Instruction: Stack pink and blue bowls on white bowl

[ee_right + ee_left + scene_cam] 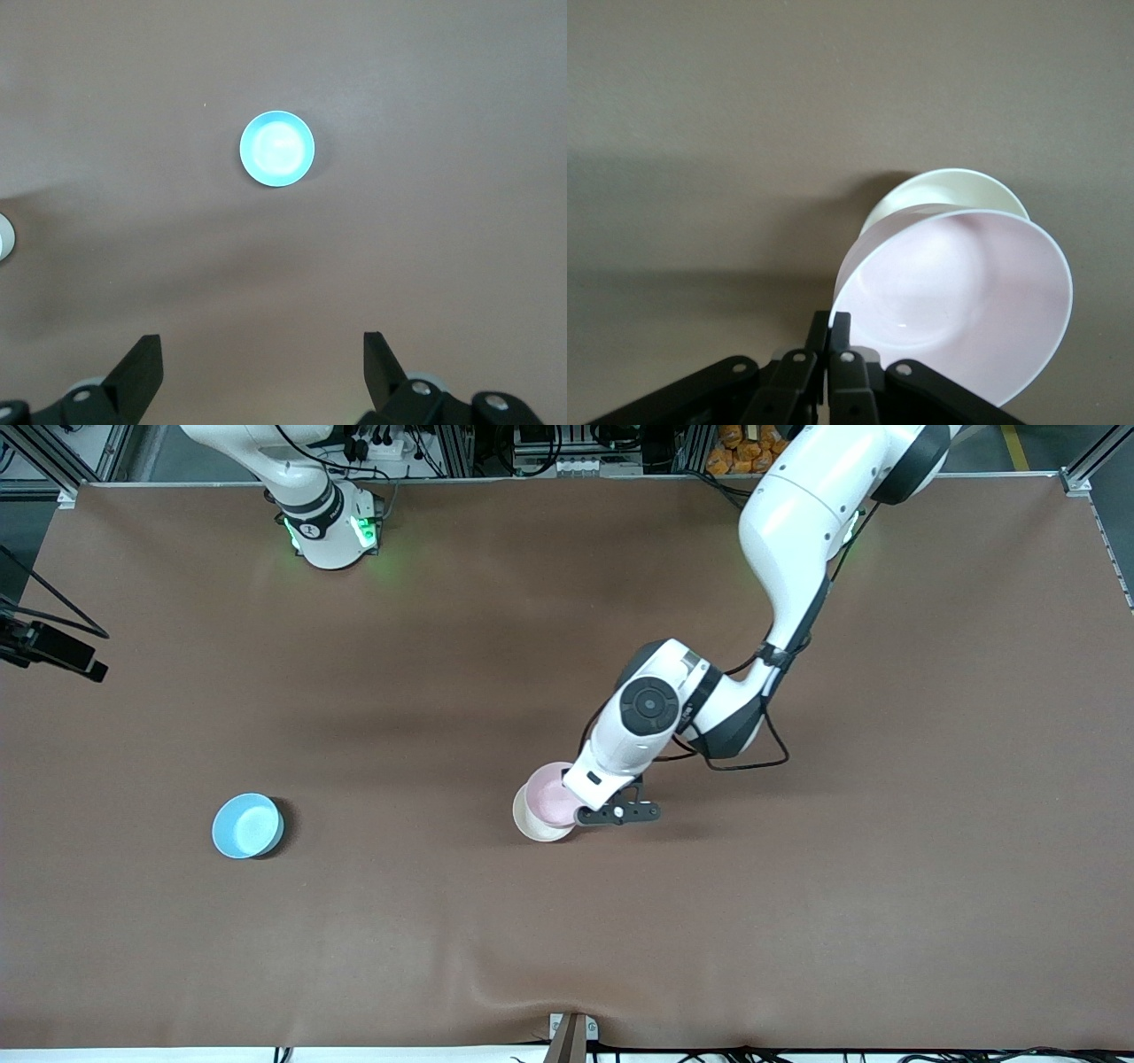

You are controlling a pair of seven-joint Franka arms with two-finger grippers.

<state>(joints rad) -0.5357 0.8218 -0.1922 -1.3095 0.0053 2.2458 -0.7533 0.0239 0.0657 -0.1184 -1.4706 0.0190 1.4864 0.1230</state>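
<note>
Blue bowl (247, 825) sits lowest in the front view, so it's closest to the cam, upright on the brown desk (797, 921), about midway between the robots' edge and the cam's edge, toward the right arm's end. Nothing is touching it, and it's well apart from the other two bowls.

White bowl (534, 821) is roughly mid-desk, a bit toward the left arm's end and barely farther from the cam than the blue one. Pink bowl (555, 797) is directly over it, tilted, w/ the low side down by the white rim. Can't tell if it's actually seated in there yet.

Left pincer (592, 812) is over the white bowl's edge, fingers (837, 341) clamped together on the pink rim; you can see the pinch pretty clearly in the left wrist view, w/ the white bowl poking out from under the pink one.

Right arm reaches out at its own end of the desk. Right pincer (261, 367) shows in its own wrist view and at the left edge of the front view, fingers wide apart and holding nothing, hanging high over the desk w/ the blue bowl in sight below.
</note>
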